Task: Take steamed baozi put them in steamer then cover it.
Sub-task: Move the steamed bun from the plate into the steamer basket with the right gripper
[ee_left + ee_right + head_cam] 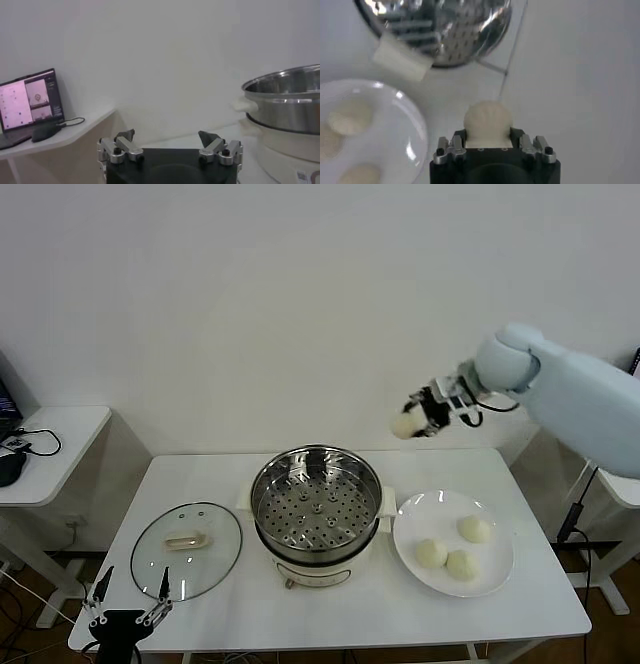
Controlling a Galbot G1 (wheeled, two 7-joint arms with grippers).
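One steamed baozi (405, 424) is held aloft, clamped between the fingers of the right gripper (412, 422), high above the worktop (330, 604). In the right wrist view the same bun (488, 120) is seen bulging out from between the gripper's (488, 134) fingers, gripped on both sides.

Below that gripper and nearer the robot, the white plate (500, 569) is found with three more baozi on it: one (474, 529) toward the far side, one (431, 553) toward the steamer, and one (462, 564) at the near side. Below the gripper and to its left, the steamer (316, 502) stands uncovered, its perforated tray (316, 516) bare and its white base (312, 569) resting on the worktop, just beside the plate.

The left gripper (128, 602) is parked above the near left edge of the worktop, its fingers spread wide with nothing between them; the gap is seen plainly in the left wrist view (170, 145). Just beyond it the cover (187, 549) lies flat on the worktop, handle (186, 540) up, beside the steamer. From that wrist, the steamer's steel wall (287, 105) is seen off to the side, and a laptop (27, 107) sits on a side table (70, 132).
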